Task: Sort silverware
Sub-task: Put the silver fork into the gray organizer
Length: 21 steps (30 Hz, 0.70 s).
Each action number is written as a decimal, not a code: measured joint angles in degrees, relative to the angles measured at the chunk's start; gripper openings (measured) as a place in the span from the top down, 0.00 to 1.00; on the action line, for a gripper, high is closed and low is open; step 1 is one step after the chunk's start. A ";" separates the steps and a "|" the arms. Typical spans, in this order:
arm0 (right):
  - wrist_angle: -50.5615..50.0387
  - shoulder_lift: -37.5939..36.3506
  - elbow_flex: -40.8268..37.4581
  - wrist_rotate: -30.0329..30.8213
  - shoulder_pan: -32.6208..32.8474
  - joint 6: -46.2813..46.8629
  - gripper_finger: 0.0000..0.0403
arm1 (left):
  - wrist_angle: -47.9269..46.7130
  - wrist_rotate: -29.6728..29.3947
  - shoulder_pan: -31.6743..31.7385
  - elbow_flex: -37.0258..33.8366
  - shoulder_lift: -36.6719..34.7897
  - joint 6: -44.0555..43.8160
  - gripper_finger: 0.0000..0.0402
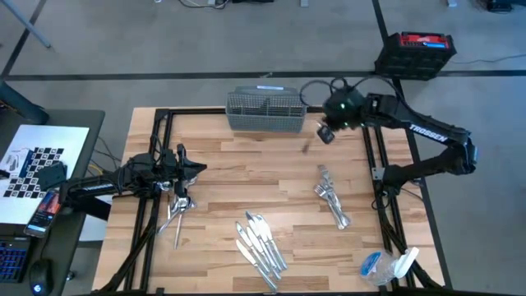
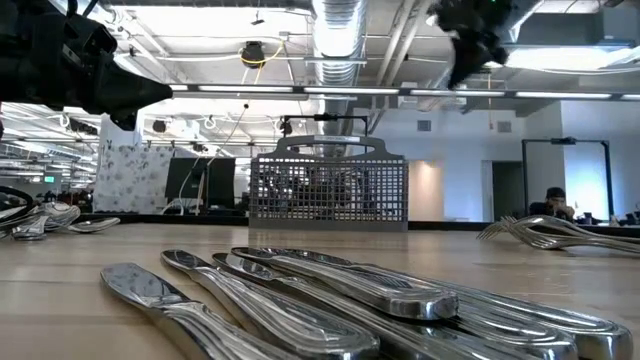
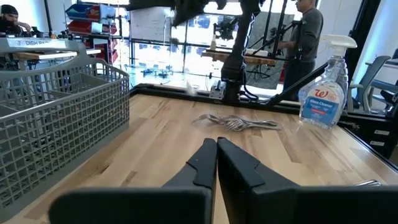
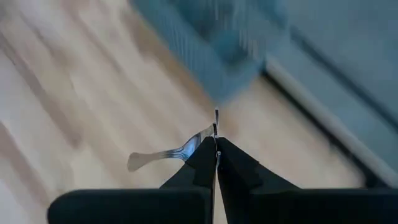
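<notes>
Gripping fork (image 4: 163, 155), right hand (image 4: 216, 148) near basket (image 1: 265, 110); left hand (image 3: 216, 144) together.

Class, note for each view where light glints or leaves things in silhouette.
Low view: ceiling strips glint on the knives; the left arm is a dark silhouette. Left wrist view: bright windows backlight the right arm. Right wrist view: the silver piece in the right claw catches light.

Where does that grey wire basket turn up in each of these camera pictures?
High view: the basket sits at the table's far edge, centre.
Low view: basket mid-picture, beyond the knives.
Left wrist view: basket fills the left side.
Right wrist view: blurred basket near the top.
Shared landmark: the forks.
</notes>
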 joint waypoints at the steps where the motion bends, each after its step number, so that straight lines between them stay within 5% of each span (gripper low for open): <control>1: 2.19 1.04 1.19 0.97 -0.05 -1.60 1.00 | 0.00 0.01 0.00 0.00 0.02 0.00 1.00; 5: 8.24 6.96 7.33 3.76 -1.41 -8.65 1.00 | 0.00 0.01 0.00 0.00 0.00 0.00 1.00; 14: 4.50 22.40 21.62 8.67 -6.69 -20.97 1.00 | 0.00 0.01 0.00 0.00 0.00 0.00 1.00; 21: 2.86 24.11 27.51 11.18 -7.43 -25.04 1.00 | 0.00 0.01 0.00 0.00 0.00 0.02 1.00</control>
